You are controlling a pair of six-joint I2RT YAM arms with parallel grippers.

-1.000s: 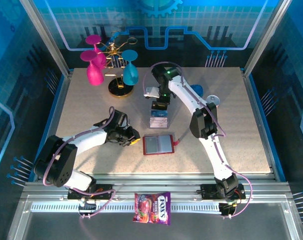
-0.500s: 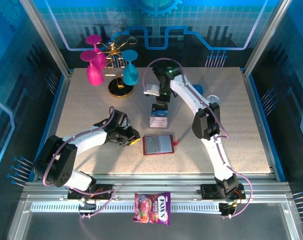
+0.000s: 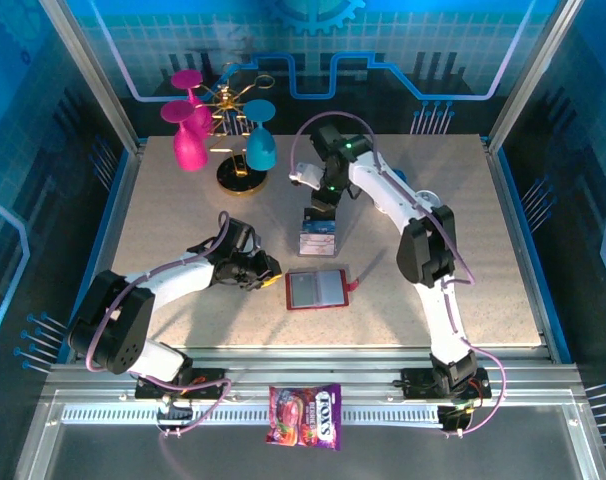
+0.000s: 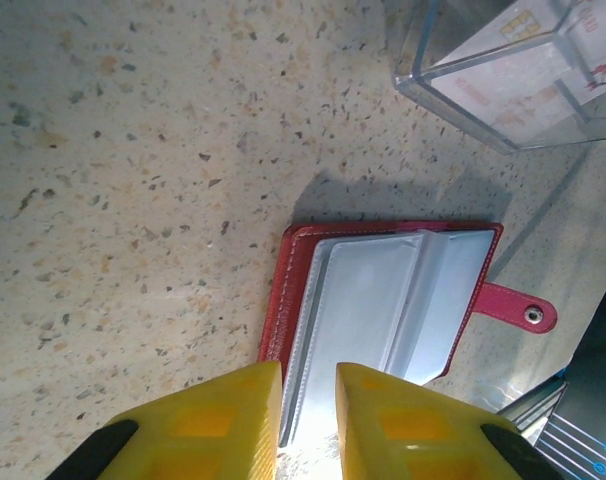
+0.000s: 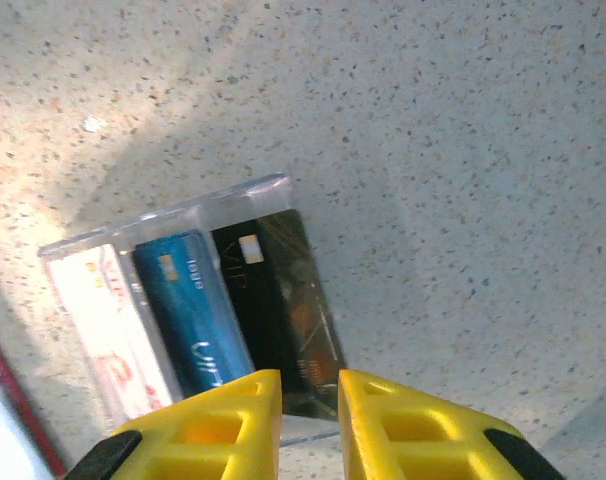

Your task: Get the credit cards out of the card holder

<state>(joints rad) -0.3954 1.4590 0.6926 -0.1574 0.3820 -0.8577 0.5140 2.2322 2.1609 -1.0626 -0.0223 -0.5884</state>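
The red card holder [image 3: 315,290] lies open and flat on the table, its grey pockets [image 4: 383,300] facing up and its snap tab to the right. Three credit cards, pale [image 5: 93,310], blue [image 5: 193,310] and black [image 5: 278,300], stand side by side in a clear plastic stand [image 3: 319,238]. My right gripper [image 3: 319,212] hovers just behind the stand, its yellow fingers [image 5: 223,425] a narrow gap apart with the black card's end showing beyond the gap. My left gripper [image 3: 274,273] sits at the holder's left edge, jaws slightly apart over that edge [image 4: 308,420], gripping nothing.
A gold rack with pink and teal glasses [image 3: 223,130] stands at the back left. A blue object [image 3: 396,180] and a white disc [image 3: 426,200] lie behind the right arm. A colourful candy bag [image 3: 305,415] rests on the front rail.
My right gripper has risen a little above the stand, its elbow swinging right. The left arm and the card holder have not moved.
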